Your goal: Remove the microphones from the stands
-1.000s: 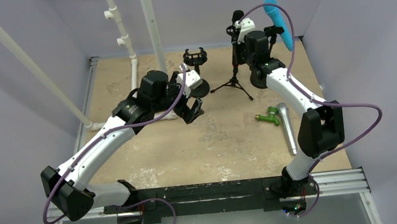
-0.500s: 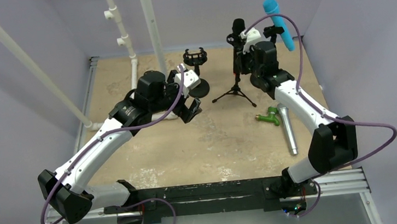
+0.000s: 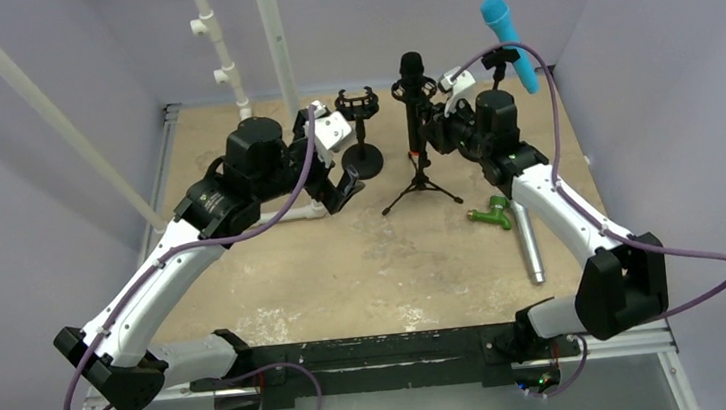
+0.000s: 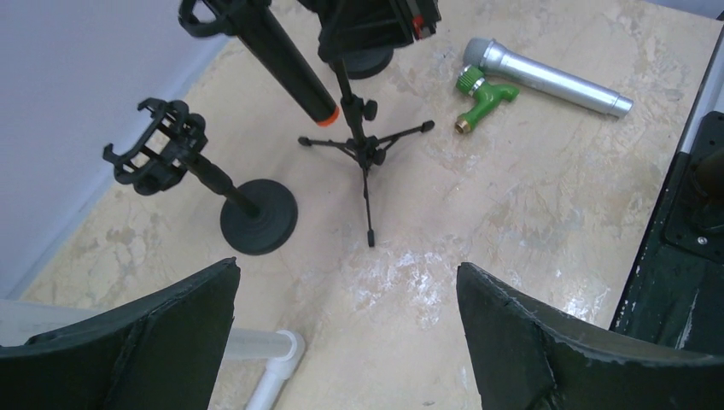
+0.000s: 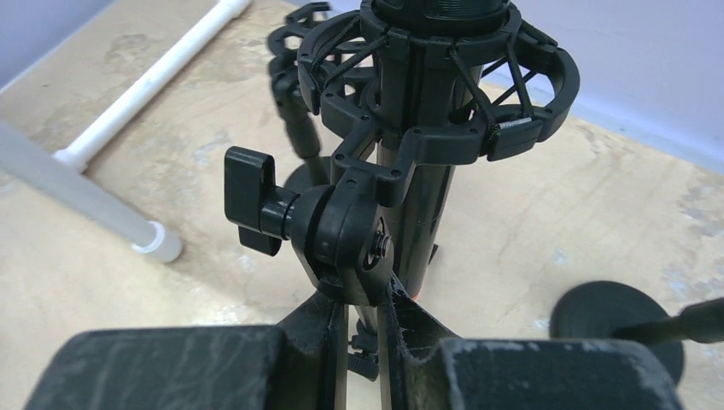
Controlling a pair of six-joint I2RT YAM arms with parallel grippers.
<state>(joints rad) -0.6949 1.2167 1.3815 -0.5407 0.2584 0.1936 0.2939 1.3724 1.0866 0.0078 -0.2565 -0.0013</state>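
Observation:
A black microphone (image 3: 411,80) sits upright in the shock mount (image 5: 444,94) of a small tripod stand (image 3: 420,184). My right gripper (image 3: 435,133) is shut on the stand's thin pole just below the swivel joint (image 5: 341,231), seen close up in the right wrist view, right gripper (image 5: 363,299). The microphone's body (image 5: 427,213) runs down behind the joint. To the left of the stand, my left gripper (image 3: 342,182) hangs open above the table and holds nothing. The left wrist view looks down past the left gripper (image 4: 346,269) at the microphone (image 4: 282,60) and tripod (image 4: 365,154).
An empty shock-mount stand on a round base (image 3: 357,105) stands just left of the tripod. A blue microphone (image 3: 506,35) sits high on a stand at the back right. A silver microphone (image 3: 525,235) and a green tap (image 3: 491,215) lie right of centre. White pipes (image 3: 226,77) run along the back left.
My right gripper has carried the tripod stand and its microphone from the back toward the table's middle. My left arm has risen a little, jaws still open.

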